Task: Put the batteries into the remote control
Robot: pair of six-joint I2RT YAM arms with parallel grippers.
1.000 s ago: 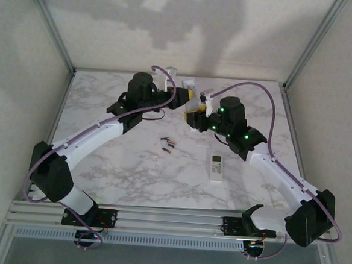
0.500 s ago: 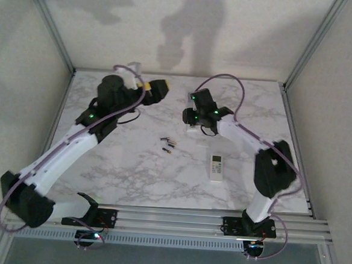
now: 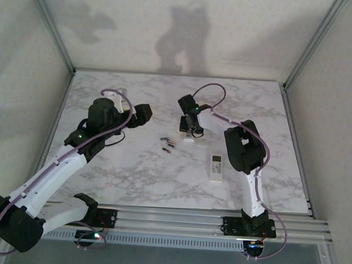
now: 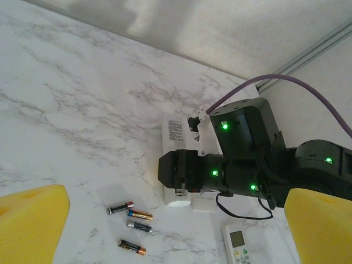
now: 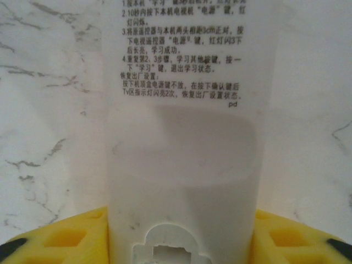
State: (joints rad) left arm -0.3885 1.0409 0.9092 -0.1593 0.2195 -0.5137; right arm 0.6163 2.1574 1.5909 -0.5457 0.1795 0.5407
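- 4 batteries [image 4: 139, 214] loose in a cluster mid-table, near the face-down remote [image 4: 175, 132]
- 2 remotes: right gripper [image 5: 181, 242] opens around the face-down one's end; second remote [image 3: 217, 167] lies face-up, apart
- left gripper [image 4: 176, 223] spread wide, empty
- white marble table [image 3: 131, 165], plain walls [image 3: 171, 23]

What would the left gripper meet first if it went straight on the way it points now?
Likely the right arm or the marble tabletop behind it, well beyond the four small dark copper-ended batteries, which lie low between the open yellow pads of the left gripper; depth is unclear. The white face-down remote, between the right gripper's pads, lies low too.
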